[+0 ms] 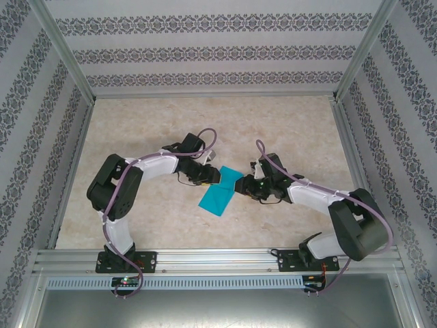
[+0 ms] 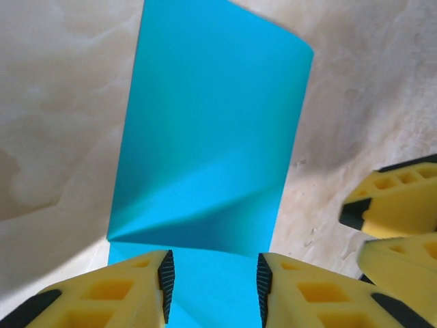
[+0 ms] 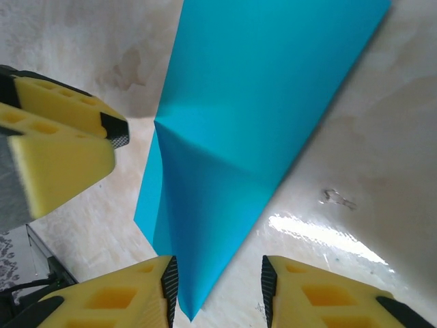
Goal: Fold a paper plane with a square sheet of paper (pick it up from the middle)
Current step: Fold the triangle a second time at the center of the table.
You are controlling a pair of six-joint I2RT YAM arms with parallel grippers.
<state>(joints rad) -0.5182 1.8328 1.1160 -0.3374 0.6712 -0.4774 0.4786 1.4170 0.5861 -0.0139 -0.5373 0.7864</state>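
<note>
Marble-look bench [image 1: 136, 137] inside a wallpapered booth. The square sheet of paper [image 1: 220, 193] lies about in the middle of it, a touch closer to the near edge, and it's already creased down to a narrower strip. Both arms reach in from either side and meet at the strip's far end.

Left jaws are partly open, pads [image 2: 166, 277] standing well apart with the paper running through the gap, so nothing is pinched. Right jaws, same deal: partly open, with the paper's pointed corner sitting between the pads [image 3: 169, 287] but not clamped. A diagonal crease puffs up right next to them.

My guess is they crowd that one end because that's where the nose folds go, with one side pinning the strip while the other turns a corner over. Paper this thin will probably slide if only one of them presses.
</note>
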